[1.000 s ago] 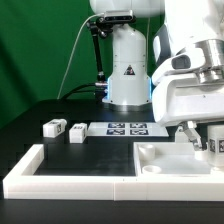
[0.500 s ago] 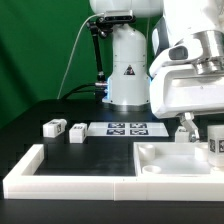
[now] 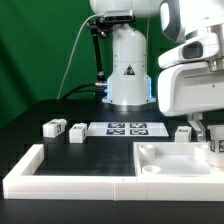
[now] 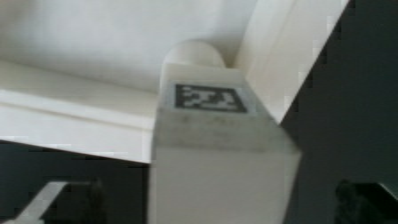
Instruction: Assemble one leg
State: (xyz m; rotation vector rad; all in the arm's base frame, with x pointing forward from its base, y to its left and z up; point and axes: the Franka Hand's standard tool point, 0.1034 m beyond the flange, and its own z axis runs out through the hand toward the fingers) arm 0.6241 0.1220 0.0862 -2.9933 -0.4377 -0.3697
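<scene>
In the exterior view the white robot arm fills the upper right of the frame, and its pincer point(image 3: 203, 128) hangs at the right edge, just above a leg point(image 3: 215, 146) that stands upright at the far right, close to the edge of the frame. This leg shows a black-and-white tag on its side. The fingers of the pincer are spread wide and they hold nothing; I cannot tell if a finger touches the leg.

The large white square part point(image 3: 165, 158) lies on the black counter point(image 3: 60, 112) in the lower right, with a raised rim. The standing leg is at its right side, but I cannot tell if it is inside the part or behind it. The long white border rail point(image 3: 70, 180) runs along the lower left and bottom of the frame.

Two more legs point(image 3: 53, 127) point(image 3: 76, 133) lie on the counter at the left, near each other. The marker board point(image 3: 125, 128) lies flat in the middle, in front of the arm's base.

In the wrist view a leg point(image 4: 214, 130) fills the centre, with its tag facing the camera.
</scene>
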